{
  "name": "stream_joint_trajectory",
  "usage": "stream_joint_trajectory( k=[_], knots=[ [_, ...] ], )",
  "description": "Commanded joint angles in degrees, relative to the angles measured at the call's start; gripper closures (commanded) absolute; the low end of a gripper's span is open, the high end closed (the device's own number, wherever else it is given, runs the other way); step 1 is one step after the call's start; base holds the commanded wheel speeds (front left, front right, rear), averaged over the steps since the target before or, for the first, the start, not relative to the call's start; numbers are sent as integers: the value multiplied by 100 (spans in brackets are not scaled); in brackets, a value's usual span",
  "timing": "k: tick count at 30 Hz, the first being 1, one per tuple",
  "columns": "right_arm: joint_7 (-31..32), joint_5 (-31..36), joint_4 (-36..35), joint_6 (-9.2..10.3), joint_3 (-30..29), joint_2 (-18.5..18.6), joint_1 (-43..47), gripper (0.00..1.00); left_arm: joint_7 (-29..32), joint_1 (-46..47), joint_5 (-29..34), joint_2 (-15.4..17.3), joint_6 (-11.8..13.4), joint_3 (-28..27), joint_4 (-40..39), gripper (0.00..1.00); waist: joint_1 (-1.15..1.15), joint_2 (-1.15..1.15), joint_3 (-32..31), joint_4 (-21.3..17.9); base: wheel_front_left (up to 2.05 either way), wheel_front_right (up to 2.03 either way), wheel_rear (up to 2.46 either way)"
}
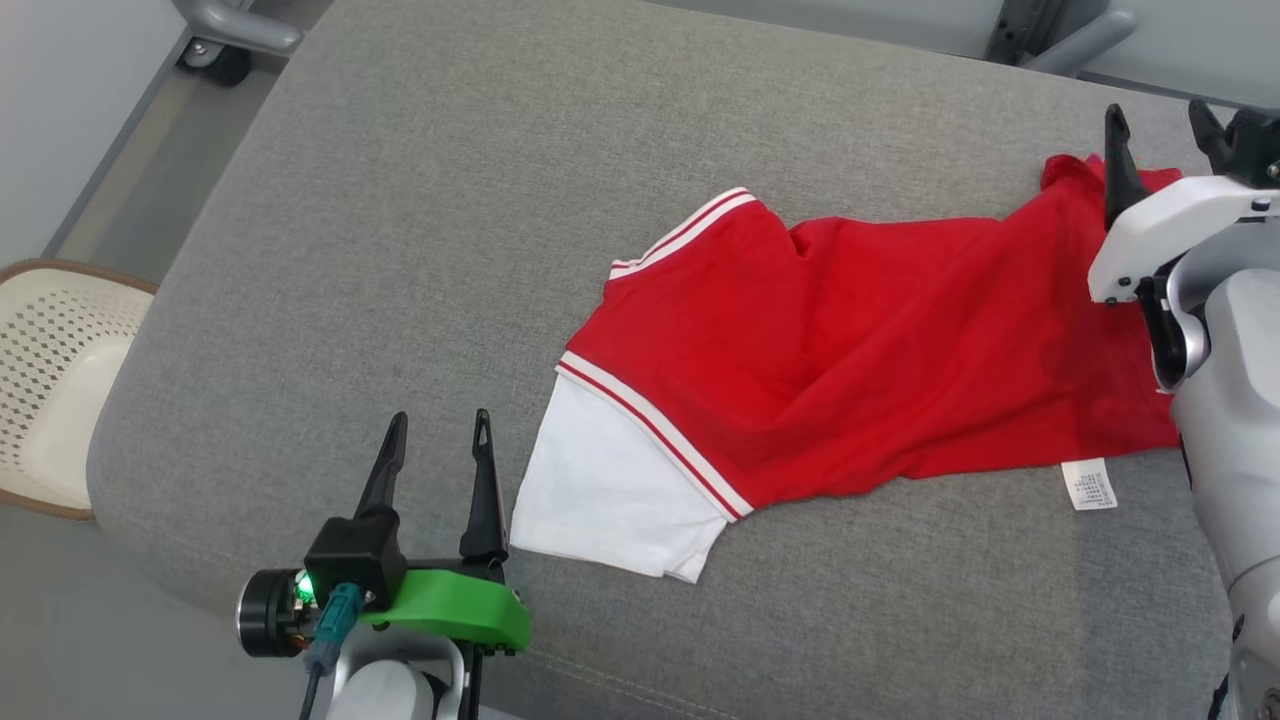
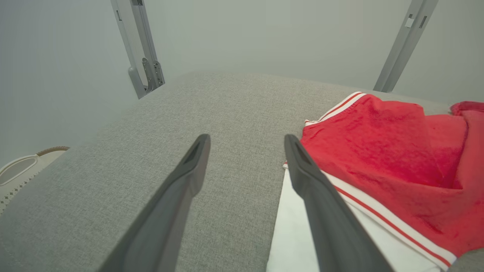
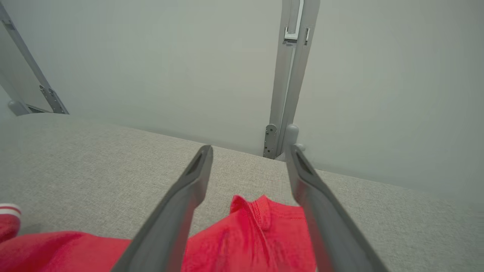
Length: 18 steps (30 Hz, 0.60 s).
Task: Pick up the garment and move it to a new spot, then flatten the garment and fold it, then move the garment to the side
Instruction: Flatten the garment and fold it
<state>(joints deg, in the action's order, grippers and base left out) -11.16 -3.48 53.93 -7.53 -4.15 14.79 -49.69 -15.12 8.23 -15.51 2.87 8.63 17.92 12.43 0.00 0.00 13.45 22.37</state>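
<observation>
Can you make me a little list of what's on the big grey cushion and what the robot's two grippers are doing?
Surface: grey cushion
Garment: red shirt, lying rumpled, not folded
Sleeve: white sleeve with striped trim, at the shirt's left end
Label: white tag at the shirt's near edge
Left gripper: open, beside the white sleeve, holding nothing
Right gripper: open, over the shirt's right end
Off to the left: pale basket

The red T-shirt (image 1: 860,350) lies rumpled on the grey cushion (image 1: 400,250), stretched from 8 o'clock towards 2 o'clock. Its white sleeve (image 1: 610,490), bordered by red-and-white stripes, spreads flat at the 8 o'clock end. A striped cuff (image 1: 690,230) sits at 11 o'clock, and a white care label (image 1: 1089,484) pokes out at 4 o'clock.
</observation>
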Motion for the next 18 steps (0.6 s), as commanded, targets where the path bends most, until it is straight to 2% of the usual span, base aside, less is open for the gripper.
stream_joint_trajectory(
  k=[1, 6, 10, 15, 18],
  knots=[
    [-148, -54, 71, 9, 47, 36, -125, 0, 0, -21, 48, 7, -12, -56, -15, 0, 0, 0, -97, -227, 0, 0, 0],
    [-318, -220, 6, 9, 265, 17, -130, 0, 0, -56, 107, 8, -42, -170, -89, 0, 0, 0, -246, -578, 0, 0, 0],
    [-379, -580, -271, 9, 505, 56, 228, 0, 0, -97, 163, 8, -92, -263, -164, 0, 0, 0, -388, -933, 0, 0, 0],
    [-405, -1068, -924, 9, 581, 174, 1003, 0, 0, -162, 230, 10, -145, -356, -174, 0, 0, 0, -550, -1291, 0, 0, 0],
    [-405, -1249, -1580, 8, 460, 165, 1632, 0, 0, -218, 271, 10, -176, -422, -175, 0, 0, 0, -643, -1460, 0, 0, 0]
  ],
)
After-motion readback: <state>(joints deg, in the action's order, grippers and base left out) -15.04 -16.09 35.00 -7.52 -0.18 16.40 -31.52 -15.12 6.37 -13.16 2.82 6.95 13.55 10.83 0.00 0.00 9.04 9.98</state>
